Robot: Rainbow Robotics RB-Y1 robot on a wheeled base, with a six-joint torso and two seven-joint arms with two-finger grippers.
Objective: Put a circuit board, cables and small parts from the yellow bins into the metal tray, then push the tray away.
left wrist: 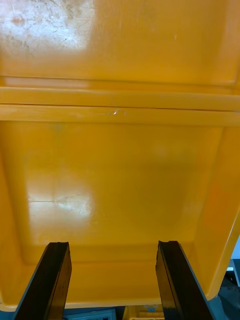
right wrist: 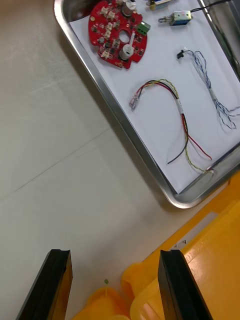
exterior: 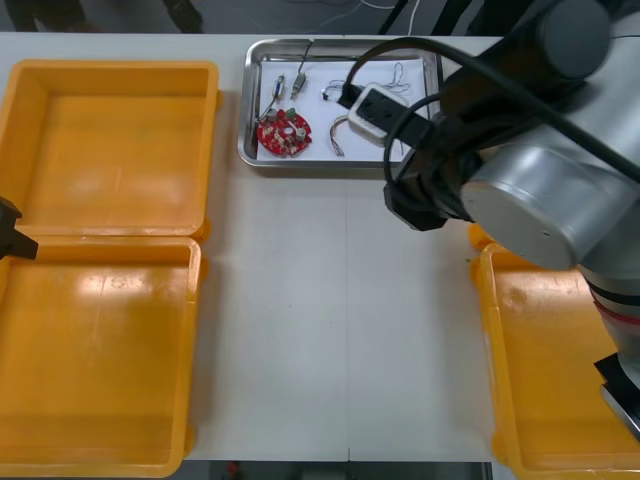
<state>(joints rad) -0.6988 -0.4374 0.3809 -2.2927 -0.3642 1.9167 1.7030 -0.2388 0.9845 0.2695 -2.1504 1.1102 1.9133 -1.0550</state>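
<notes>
The metal tray [exterior: 250, 140], white inside, stands at the table's far middle. In it lie a round red circuit board [exterior: 284, 133], two small metal parts [exterior: 287, 86] and cables. My right gripper [right wrist: 115, 290] is open and holds nothing; it hovers over bare table beside the tray's near right corner [right wrist: 182, 200]. Ahead of its fingers lie the circuit board [right wrist: 119, 32], a red and yellow cable [right wrist: 177, 112], a twisted blue and white cable [right wrist: 212, 92] and a small metal part [right wrist: 177, 18]. My left gripper [left wrist: 112, 287] is open over a left yellow bin [left wrist: 120, 175].
Two yellow bins [exterior: 110, 130] [exterior: 95, 350] fill the table's left side, both bare inside. Another bin [exterior: 560, 350] sits at the right, its corner [right wrist: 200, 260] just beyond my right fingers. My bulky right arm [exterior: 530, 170] overhangs the tray's right edge. Open table lies between the bins.
</notes>
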